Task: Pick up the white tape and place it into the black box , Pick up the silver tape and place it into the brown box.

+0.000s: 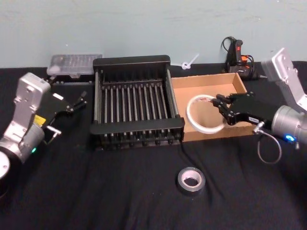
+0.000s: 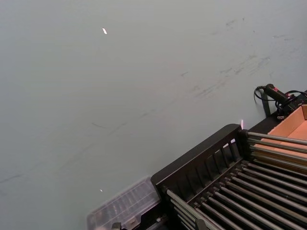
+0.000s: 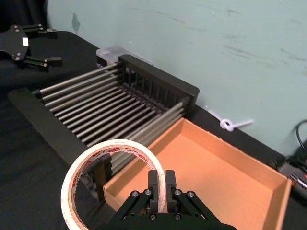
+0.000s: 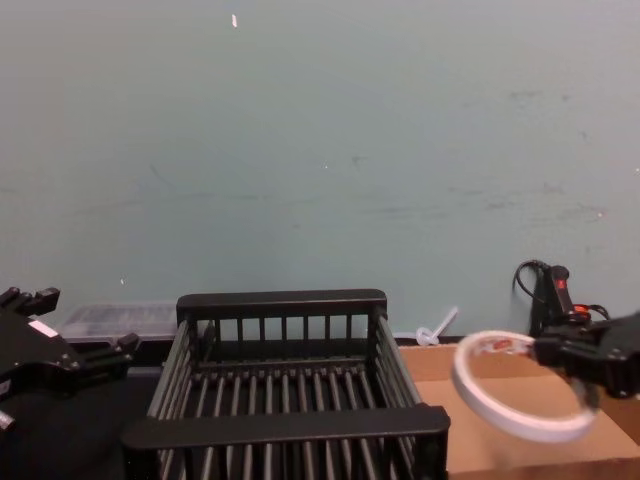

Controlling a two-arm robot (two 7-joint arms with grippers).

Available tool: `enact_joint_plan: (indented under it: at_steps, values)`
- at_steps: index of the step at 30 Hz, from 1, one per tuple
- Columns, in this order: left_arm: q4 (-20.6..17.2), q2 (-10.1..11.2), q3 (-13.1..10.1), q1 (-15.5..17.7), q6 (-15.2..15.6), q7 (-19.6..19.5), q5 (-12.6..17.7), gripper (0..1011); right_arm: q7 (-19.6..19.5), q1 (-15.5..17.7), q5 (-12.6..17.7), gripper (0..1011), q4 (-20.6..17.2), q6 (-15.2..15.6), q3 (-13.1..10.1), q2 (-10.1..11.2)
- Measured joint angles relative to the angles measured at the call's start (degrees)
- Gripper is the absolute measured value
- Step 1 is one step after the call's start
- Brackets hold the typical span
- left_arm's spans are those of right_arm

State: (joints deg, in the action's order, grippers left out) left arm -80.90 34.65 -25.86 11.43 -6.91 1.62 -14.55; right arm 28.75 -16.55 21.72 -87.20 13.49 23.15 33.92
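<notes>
1. My right gripper [image 1: 225, 109] grips the white tape [image 1: 204, 114], lifted over the brown box [image 1: 235, 86]; the black box [image 1: 134, 103] to its left awaits it.
2. Silver tape [image 1: 191, 179] lies untouched, near; left gripper [image 1: 76, 103] parked left, open.

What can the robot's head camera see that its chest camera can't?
Head view alone: the silver tape lying on the black cloth in front of the boxes.

Chest view alone: how high things sit. The white tape hangs in the air above the brown box, tilted.

Both: the black box, the right gripper pinching the white tape's rim, and the left gripper open, parked off to the left.
</notes>
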Motion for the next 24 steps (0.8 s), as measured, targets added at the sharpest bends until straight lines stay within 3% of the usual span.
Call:
enact_joint_plan:
  at_steps: [10,24]
  values:
    - [0.0,0.0,0.0,0.0,0.0,0.0,0.0,1001,1.23,-5.53,-2.08,98,4.89,-0.75,3.44,-3.78]
    - [0.0,0.0,0.0,0.0,0.0,0.0,0.0,1001,3.11,-14.45,-5.73,99,16.0,-3.06,8.29,-10.69]
